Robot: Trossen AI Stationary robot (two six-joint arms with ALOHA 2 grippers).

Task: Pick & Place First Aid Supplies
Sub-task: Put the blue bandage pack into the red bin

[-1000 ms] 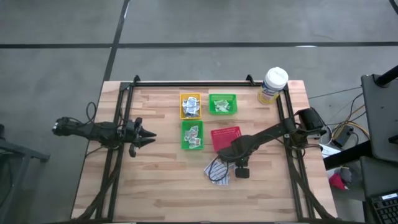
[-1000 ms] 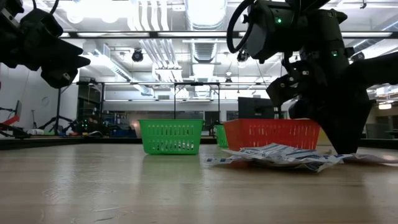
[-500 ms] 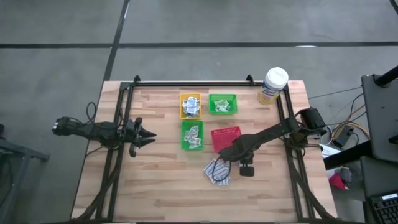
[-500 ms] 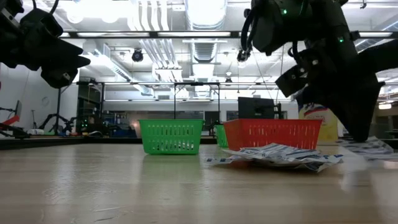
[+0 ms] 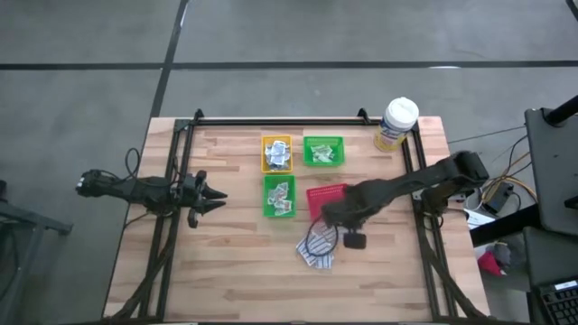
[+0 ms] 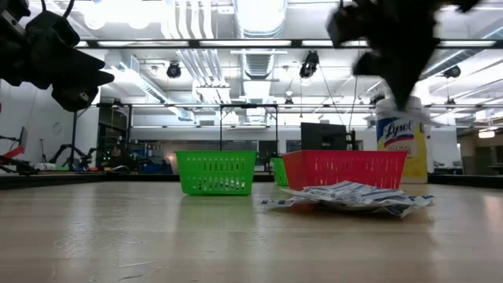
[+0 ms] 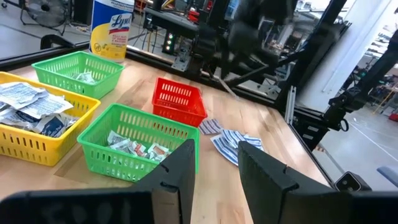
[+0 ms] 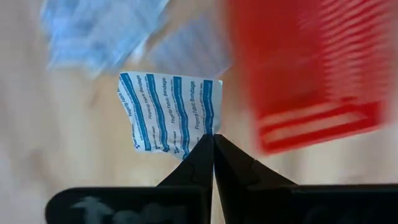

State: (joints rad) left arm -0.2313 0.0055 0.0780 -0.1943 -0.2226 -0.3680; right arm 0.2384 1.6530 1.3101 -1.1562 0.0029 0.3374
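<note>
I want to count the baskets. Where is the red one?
In the high view the red basket sits on the table's right half, just right of the near green basket, below the far green basket, partly under the right arm.

We see a table [image 5: 235, 271] of pale wooden planks with a smooth, faintly glossy finish. The red tray [image 7: 179, 101] and 2 green trays [image 7: 134, 146] look like glossy slatted plastic. The blue-striped packet [image 8: 169, 112] looks like thin matt paper, slightly creased.

Four trays [image 5: 327, 200] cluster mid-table, loose packets [image 5: 316, 255] before them, canister [image 5: 396, 124] behind-right.
</note>
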